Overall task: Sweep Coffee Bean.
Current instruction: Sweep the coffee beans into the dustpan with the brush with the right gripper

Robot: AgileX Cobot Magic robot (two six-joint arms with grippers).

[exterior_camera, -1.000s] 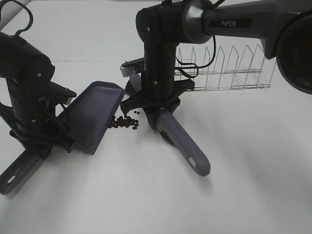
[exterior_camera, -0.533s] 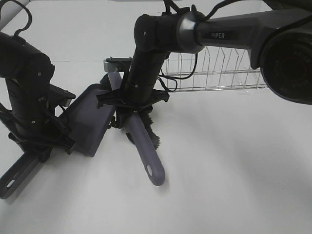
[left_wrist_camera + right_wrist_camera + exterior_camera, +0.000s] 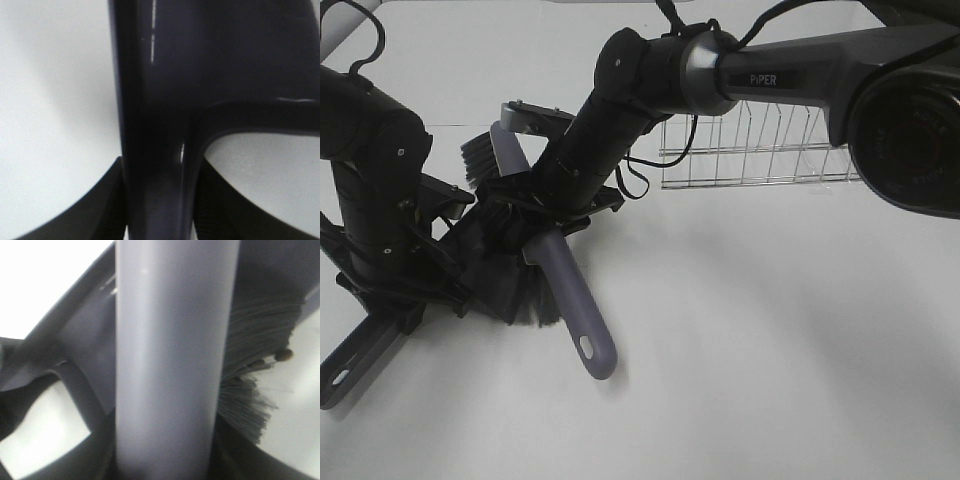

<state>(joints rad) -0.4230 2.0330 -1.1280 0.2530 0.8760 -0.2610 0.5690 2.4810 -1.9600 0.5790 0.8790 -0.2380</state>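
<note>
The right gripper (image 3: 542,238), closed tight on the brush (image 3: 570,295), had swept left since a second ago, onto the dustpan (image 3: 482,272) that the left gripper (image 3: 408,300) clamped by its handle. The heap was hidden; a few small brown coffee beans (image 3: 284,354) showed at the bristle tips.

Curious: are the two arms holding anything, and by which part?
Left gripper holds the purple-grey plastic dustpan, right gripper the purple-grey bristled brush, each by its handle.

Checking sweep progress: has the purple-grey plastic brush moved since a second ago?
Yes. The purple-grey plastic brush has swung left, away from the wire dish rack, over the purple-grey plastic dustpan.
</note>
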